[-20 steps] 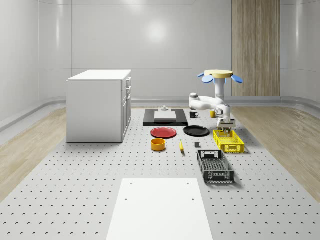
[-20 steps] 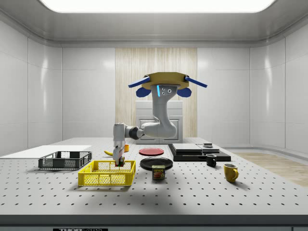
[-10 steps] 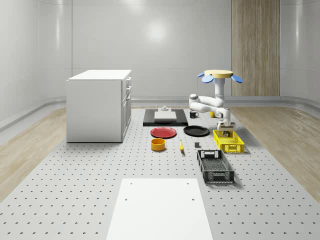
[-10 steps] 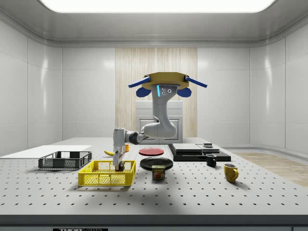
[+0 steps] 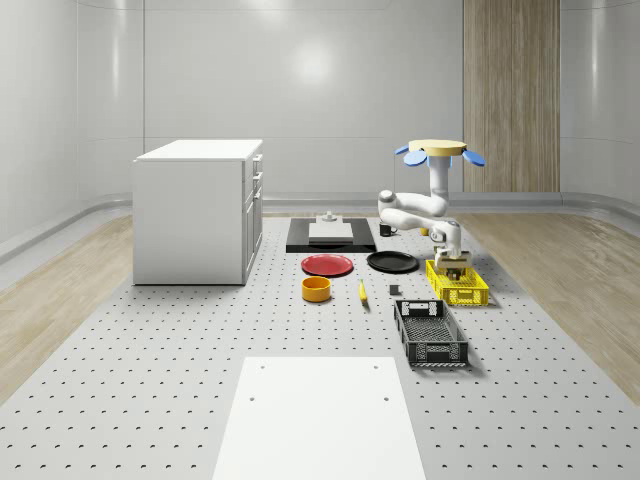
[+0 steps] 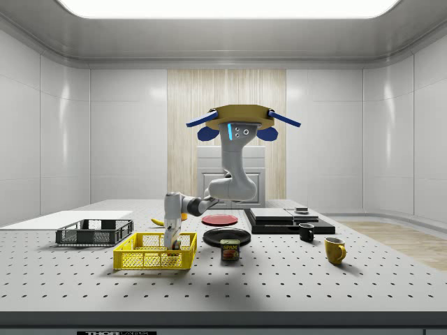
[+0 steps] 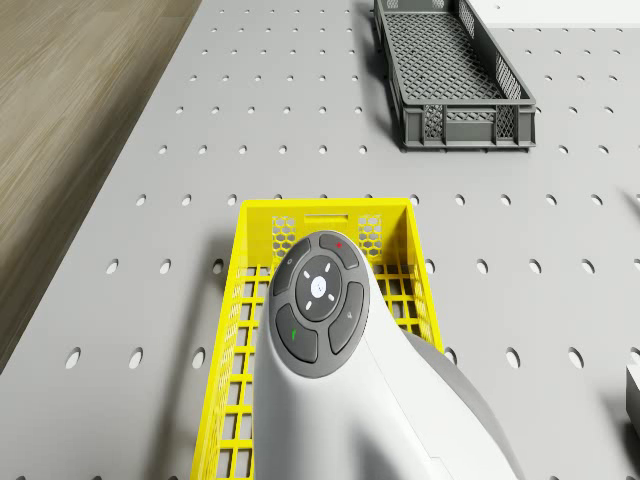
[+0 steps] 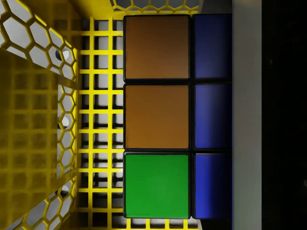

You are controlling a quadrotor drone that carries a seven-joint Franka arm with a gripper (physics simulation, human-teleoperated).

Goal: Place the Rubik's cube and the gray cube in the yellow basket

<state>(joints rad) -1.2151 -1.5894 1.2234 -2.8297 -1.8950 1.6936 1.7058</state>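
Yellow lattice up close: in the wrist view the Rubik's cube [image 8: 175,117] sits low inside the yellow basket [image 8: 43,120], brown, green and blue tiles facing the camera, mesh floor right behind it. A dark finger [image 8: 283,115] lies flat against the cube's blue side, so the end effector [image 6: 172,244] is clamped on the cube, narrow grip.

Side view: end effector down inside the basket [image 6: 154,259], arm [image 6: 209,195] bent at the elbow and reaching toward the side view's left. Drone [image 6: 242,118] hovers well above the worktop [image 6: 279,286], not resting on anything.

Beside the basket: a small can [image 6: 230,250] just to the side view's right; dark gray crate [image 6: 94,232] farther to the left. Yellow mug [image 6: 334,250] and black mug [image 6: 306,232] stand apart toward the right.

Whole-scene view, farther back: orange bowl [image 5: 316,289], red plate [image 5: 327,265], black slab [image 5: 331,236], white cabinet [image 5: 198,210]. I cannot make out the gray cube.
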